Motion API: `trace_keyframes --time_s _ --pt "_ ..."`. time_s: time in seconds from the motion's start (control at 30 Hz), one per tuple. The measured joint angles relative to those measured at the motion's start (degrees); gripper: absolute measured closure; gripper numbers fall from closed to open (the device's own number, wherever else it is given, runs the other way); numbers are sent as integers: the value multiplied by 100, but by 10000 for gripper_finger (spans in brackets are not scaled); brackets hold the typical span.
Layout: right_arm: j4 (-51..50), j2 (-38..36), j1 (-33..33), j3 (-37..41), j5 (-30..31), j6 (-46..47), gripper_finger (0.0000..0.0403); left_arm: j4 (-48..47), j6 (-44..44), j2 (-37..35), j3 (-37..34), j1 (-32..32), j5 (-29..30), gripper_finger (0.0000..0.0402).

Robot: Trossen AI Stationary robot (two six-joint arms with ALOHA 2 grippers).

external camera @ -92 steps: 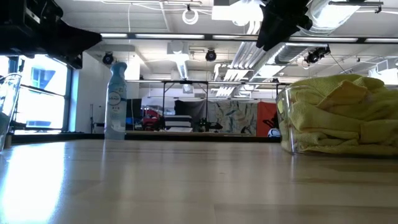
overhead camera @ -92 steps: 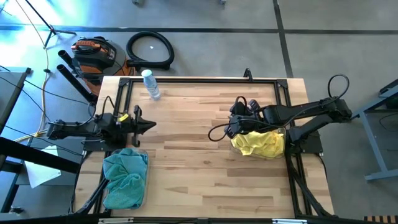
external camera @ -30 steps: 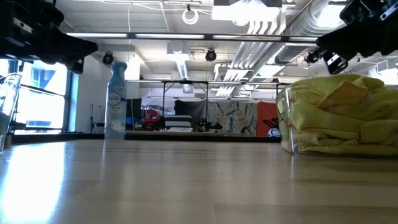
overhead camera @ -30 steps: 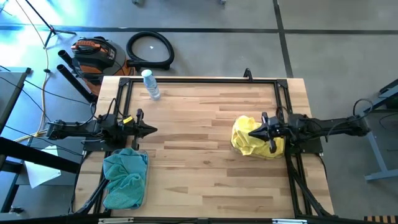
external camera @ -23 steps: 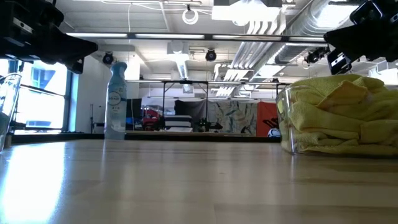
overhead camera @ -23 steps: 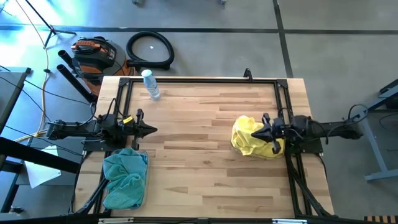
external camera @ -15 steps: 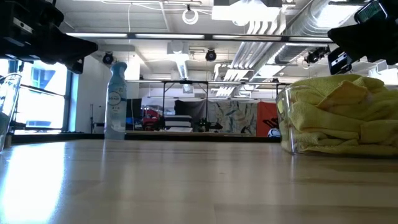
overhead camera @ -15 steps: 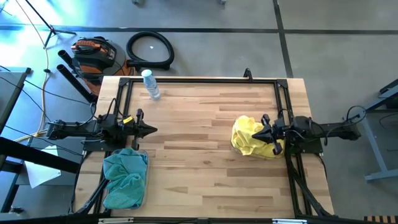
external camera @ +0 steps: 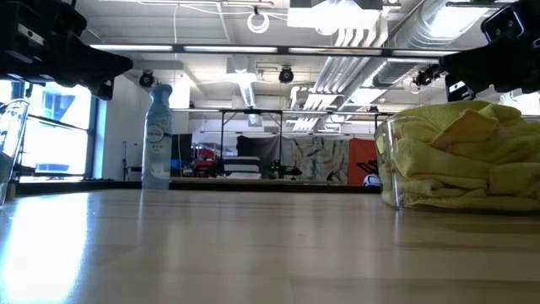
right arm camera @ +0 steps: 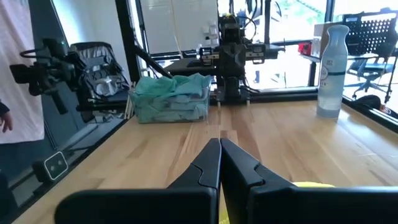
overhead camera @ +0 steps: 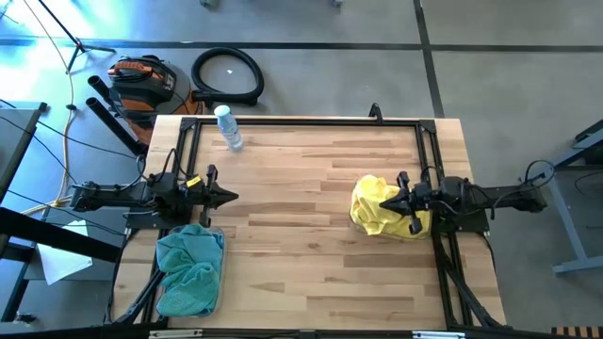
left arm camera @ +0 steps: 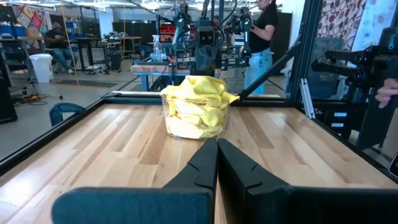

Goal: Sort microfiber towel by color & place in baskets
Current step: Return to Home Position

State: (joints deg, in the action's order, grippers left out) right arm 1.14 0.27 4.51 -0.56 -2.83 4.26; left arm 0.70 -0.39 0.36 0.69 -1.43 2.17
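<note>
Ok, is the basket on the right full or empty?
Full: yellow towels are heaped above the rim of the clear basket in the low view.

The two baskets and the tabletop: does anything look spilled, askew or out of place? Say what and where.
Nothing stands out. The yellow towels heap above their basket rim, the teal towels fill theirs, the spray bottle stands upright.

Overhead looks down, low skims level, wrist cameras face across the shared table [overhead camera: 311,179].
</note>
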Motion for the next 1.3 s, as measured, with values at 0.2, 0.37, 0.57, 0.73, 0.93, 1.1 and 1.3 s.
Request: trace_keyframes --time_s 0.2,0.37,0.57,0.73,0.93,1.1,1.3 --pt "-2 11 0 0 3 38 403 1 1 0 0 0 0 401" --pt "-2 11 0 0 5 315 403 1 0 0 0 0 0 401" --pt "-2 13 0 0 7 325 403 -1 1 0 0 0 0 401" --pt "-4 13 0 0 9 325 403 0 1 0 0 0 0 401" --pt "-2 13 0 0 11 325 403 -1 1 0 0 0 0 401" --pt "-3 13 0 0 11 323 402 0 1 0 0 1 0 401" --pt "-4 13 0 0 11 324 402 -1 1 0 0 0 0 401"
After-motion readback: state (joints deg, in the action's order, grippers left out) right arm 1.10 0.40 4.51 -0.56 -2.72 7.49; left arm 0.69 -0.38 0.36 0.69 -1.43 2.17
